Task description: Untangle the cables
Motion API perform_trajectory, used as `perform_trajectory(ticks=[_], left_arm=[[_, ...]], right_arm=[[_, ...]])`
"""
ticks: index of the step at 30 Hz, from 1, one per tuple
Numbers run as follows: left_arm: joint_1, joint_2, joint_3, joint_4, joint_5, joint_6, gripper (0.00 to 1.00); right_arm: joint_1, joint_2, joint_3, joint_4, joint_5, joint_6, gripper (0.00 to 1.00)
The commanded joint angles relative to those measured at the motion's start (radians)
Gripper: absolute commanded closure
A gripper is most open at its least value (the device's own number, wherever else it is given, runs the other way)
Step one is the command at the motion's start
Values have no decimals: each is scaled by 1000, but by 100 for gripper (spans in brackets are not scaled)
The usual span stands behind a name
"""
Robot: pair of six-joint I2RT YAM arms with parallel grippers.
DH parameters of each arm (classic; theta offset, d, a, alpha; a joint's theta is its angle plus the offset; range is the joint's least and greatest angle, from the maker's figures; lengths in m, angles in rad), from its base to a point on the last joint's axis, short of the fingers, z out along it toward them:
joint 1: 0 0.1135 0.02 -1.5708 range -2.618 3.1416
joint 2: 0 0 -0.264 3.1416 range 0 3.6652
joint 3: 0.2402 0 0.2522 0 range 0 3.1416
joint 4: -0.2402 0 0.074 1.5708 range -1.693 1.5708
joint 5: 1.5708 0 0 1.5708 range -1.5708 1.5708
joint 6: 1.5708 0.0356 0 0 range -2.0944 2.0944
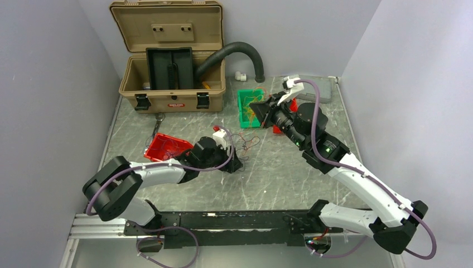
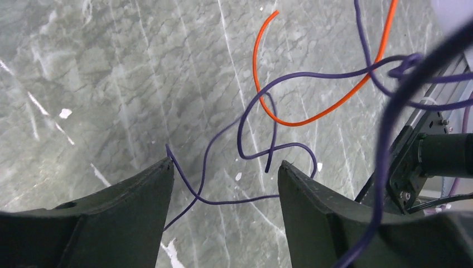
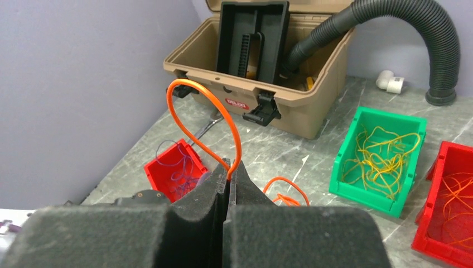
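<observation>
Cables: a loose tangle on the table, mid-field, just beyond the left gripper. No single long axis, with strands curling in several directions.

Left wrist view: the purple strand snakes from between the fingers up and away to the right. The orange strand lies in a U beyond it, open end pointing away from the gripper. The two cross.

Left gripper: jaws spread. The purple strand passes across the gap and runs close by one fingertip. Contact cannot be confirmed; nothing is clamped.

Right gripper: raised above the table, jaws pressed together, pinching the orange loop at the tips. The loop stands upright from the pinch and arches up and over to the left, with its far end dropping out of sight behind the gripper.
</observation>
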Motion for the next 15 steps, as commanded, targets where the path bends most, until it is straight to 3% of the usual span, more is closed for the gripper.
perform_trajectory(ticks=[1, 5, 8, 15], left_arm=[[-10, 37, 44, 168, 14, -23, 31], [-10, 40, 37, 223, -12, -39, 53], [-9, 24, 20, 263, -40, -50, 99], [-7, 13, 59, 13, -166, -38, 100]], right_arm=[[-11, -27, 76, -20, 43, 24, 100], [-22, -41, 71, -29, 46, 35, 100], [-30, -54, 70, -51, 43, 37, 100], [-59, -108, 154, -177, 249, -28, 100]])
